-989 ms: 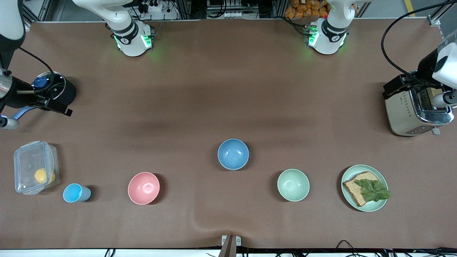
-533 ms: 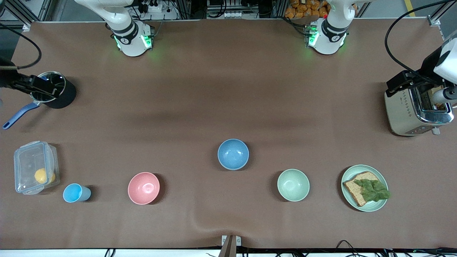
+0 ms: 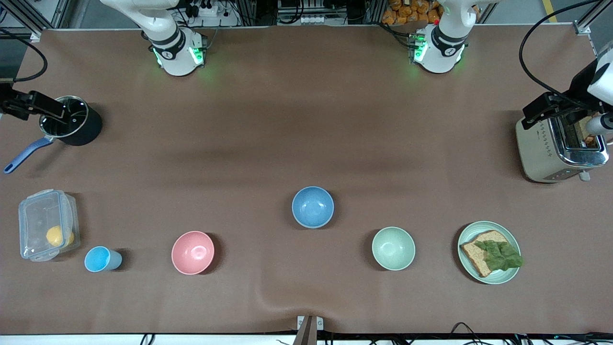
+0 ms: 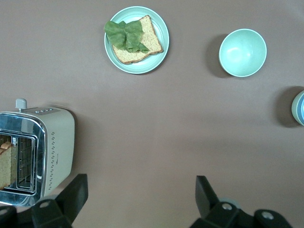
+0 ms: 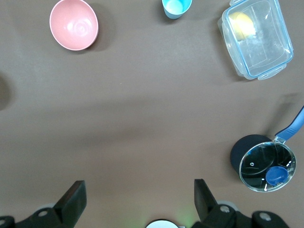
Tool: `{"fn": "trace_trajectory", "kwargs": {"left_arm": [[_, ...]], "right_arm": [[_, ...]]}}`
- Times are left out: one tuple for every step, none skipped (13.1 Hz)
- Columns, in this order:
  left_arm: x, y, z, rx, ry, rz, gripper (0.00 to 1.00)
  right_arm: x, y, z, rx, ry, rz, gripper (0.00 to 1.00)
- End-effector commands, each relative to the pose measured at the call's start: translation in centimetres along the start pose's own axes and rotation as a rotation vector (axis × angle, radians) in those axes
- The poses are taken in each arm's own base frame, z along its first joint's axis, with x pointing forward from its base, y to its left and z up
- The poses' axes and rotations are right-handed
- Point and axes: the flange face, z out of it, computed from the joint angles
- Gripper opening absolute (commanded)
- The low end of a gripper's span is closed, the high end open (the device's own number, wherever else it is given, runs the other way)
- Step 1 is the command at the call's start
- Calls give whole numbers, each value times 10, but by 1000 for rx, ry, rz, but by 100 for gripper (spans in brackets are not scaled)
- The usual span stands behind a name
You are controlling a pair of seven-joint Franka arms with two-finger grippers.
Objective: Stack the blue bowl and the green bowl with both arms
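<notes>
1. While both bowls sit apart on the table, the blue bowl (image 3: 312, 207) stands near the middle, empty and upright; in the left wrist view only a sliver of it (image 4: 300, 108) shows, cut off by the frame edge
2. Nearer the front camera and toward the left arm's end, the green bowl (image 3: 393, 248) is empty too, beside a plate (image 3: 511, 275) that carries bread (image 3: 479, 258) topped with a lettuce leaf (image 3: 502, 255)
3. The left gripper (image 4: 137, 194) hangs over the table just beside the toaster (image 3: 541, 152), fingers spread wide with nothing between them; the front view catches only part of it at the frame edge
4. The right gripper (image 5: 137, 198) hovers beside the lidded pot (image 3: 72, 125), fingers likewise apart and empty, its arm mostly out of the front view
5. A pink bowl (image 3: 192, 252), a small blue cup (image 3: 100, 259) and a clear lidded box (image 3: 45, 224) with something yellow, hard to identify, line the right arm's end
</notes>
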Motion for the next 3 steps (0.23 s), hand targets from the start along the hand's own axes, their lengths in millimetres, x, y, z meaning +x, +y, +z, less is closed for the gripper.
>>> {"fn": "trace_trajectory", "kwargs": {"left_arm": [[1,-1,-4,-2,20,22,100],[3,0,-4,-4,18,22,100],[3,-1,-3,-2,17,22,100]], "right_arm": [[-2,2,-5,-19,7,-13,100],[-2,2,-5,-19,9,-11,100],[-2,2,-5,-19,9,-11,100]]}}
